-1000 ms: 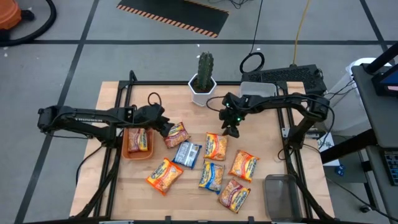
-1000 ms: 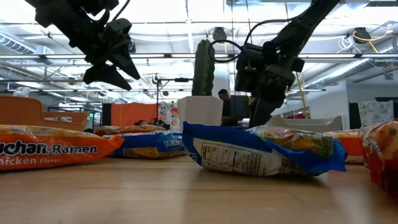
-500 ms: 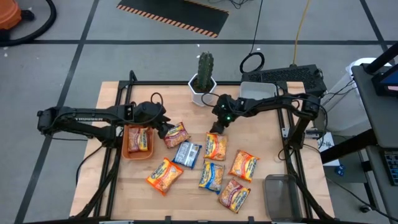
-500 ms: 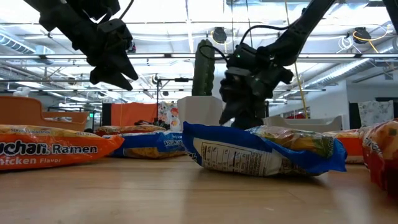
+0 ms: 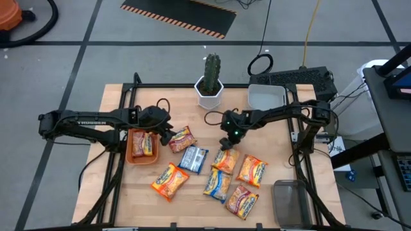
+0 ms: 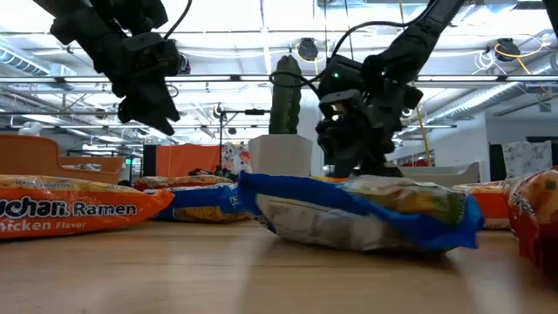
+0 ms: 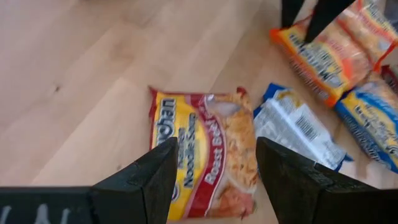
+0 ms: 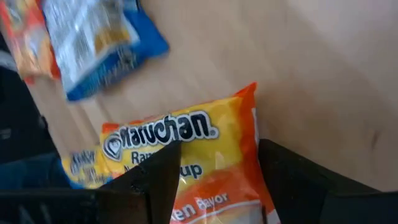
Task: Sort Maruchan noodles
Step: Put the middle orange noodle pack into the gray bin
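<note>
With both jaws wide, our right gripper (image 8: 214, 177) straddles an orange packet (image 8: 199, 165), which we may push instead of gripping.

Noodle packets (image 5: 218, 181) crowding table centre.

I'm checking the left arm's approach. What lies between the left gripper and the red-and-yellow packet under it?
Nothing visible. The left gripper is open, and the red-and-yellow packet lies flat on the bare table in the gap between its fingers. The nearest blue packet sits beside it, not over it.
</note>
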Controlling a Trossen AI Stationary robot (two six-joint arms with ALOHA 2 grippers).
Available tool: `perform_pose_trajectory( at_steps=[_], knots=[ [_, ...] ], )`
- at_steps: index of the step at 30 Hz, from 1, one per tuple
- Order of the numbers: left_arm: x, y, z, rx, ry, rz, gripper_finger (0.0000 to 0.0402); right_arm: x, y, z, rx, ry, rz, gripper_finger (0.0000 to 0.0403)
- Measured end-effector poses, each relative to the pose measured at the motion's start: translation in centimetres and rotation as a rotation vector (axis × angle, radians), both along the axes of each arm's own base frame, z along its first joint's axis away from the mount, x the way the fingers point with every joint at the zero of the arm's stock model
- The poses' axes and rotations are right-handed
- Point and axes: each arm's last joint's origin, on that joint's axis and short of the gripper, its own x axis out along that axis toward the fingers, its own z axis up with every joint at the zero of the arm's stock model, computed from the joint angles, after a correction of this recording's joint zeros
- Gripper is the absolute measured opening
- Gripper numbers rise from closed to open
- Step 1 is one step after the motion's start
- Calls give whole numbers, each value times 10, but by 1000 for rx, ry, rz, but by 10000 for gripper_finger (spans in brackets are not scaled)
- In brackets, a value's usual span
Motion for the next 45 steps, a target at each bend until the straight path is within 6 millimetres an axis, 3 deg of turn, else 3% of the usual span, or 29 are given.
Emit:
perform_pose_trajectory(
  at_steps=[7, 15, 29, 45],
  knots=[
    [0, 0, 0, -43, -9, 48, 221, -3, -2, 5, 3, -24, 36, 208],
    [1, -1, 1, -155, -31, 221, 221, -4, -7, 5, 6, -73, 99, 208],
    [2, -8, 1, -107, -77, 480, 221, -5, -2, -3, -90, -133, 302, 202],
    [4, -6, -3, 19, -30, 418, 221, 0, -6, -6, -126, -161, 278, 39]
  ],
)
